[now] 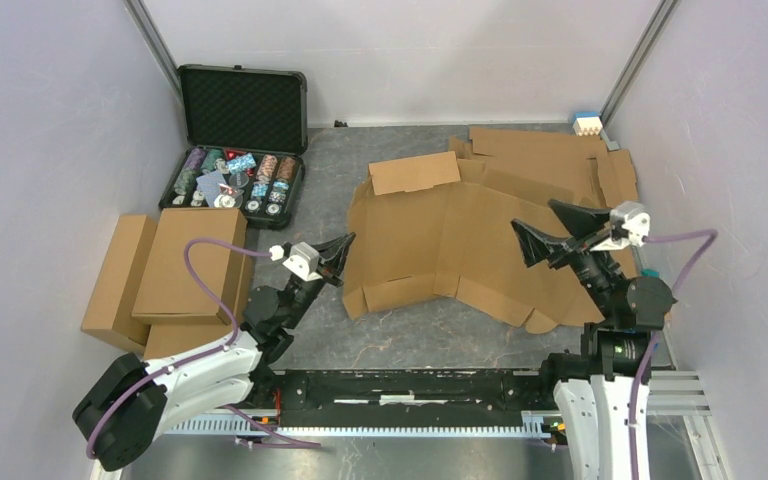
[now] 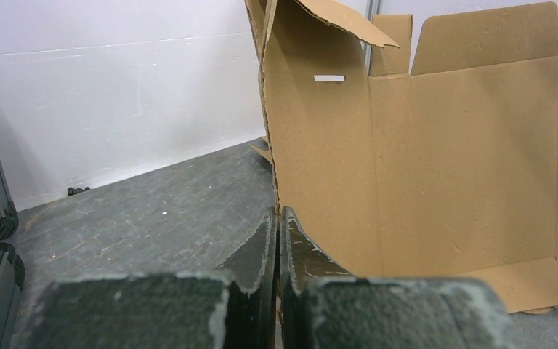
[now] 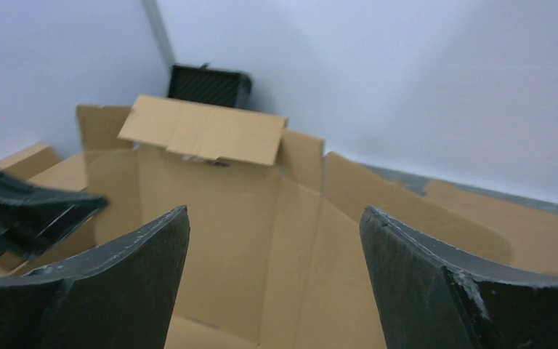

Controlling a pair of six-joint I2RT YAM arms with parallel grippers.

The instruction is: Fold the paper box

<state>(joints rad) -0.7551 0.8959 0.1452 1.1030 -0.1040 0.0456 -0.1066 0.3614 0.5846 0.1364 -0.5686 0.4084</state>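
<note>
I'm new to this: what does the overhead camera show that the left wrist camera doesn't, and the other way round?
Only the overhead view: both arms, the right gripper open above the paper box, the poker chips in the black case, closed brown boxes at the left, and spare flat sheets at the far right.
Only the left wrist view: a small slit in a raised panel of the box, seen close up.
Both: the paper box, the left gripper shut at its edge, the dark table and part of the case.
</note>
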